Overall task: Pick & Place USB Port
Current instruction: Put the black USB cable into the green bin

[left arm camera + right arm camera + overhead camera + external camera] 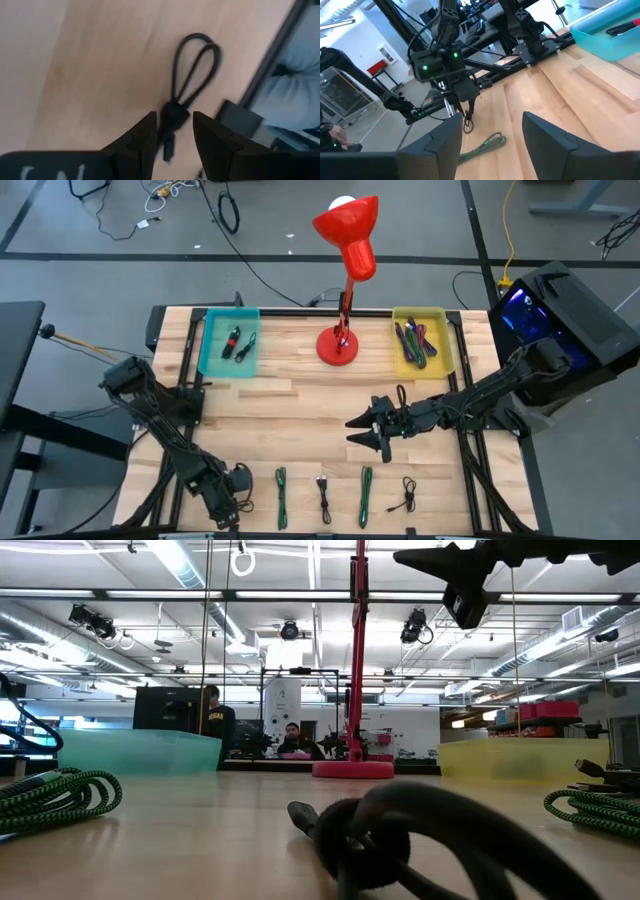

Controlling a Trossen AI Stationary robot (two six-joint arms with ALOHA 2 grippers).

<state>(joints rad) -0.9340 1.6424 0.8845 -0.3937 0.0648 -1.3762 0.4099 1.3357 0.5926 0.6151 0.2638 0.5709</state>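
High view: left gripper [232, 498] down at the near-left corner of the wooden table [300, 385], over a small black USB cable [243, 483] lying at the end of the near row. Right gripper [372, 430] hovering mid-table, fingers spread, nothing held. Further along the row: a green braided cable [281, 495], a black cable [323, 497], another green cable [366, 495], and a looped black cable [405, 497]. At the far edge, a teal bin [230, 342] with dark cables inside, a red desk lamp [345, 275], and a yellow bin [423, 340] with green and dark cables.

Low view: right gripper high up at the top edge, open; a black coil close to the lens; green coils at either side; people in the room behind.

Left wrist view: fingers [142, 142] apart, straddling the bound neck of the black USB cable [187, 75], loop lying flat ahead. Released, not yet clenched.

Right wrist view: left gripper [462, 107] seen across the table, low beside the green cable [482, 146].

Likely risks: closing on the thin bundle off-centre and pinching only one strand, so the loop slips free on lifting; descending too far and scraping the wood; a dangling plug snagging the table's frame rail beside it.
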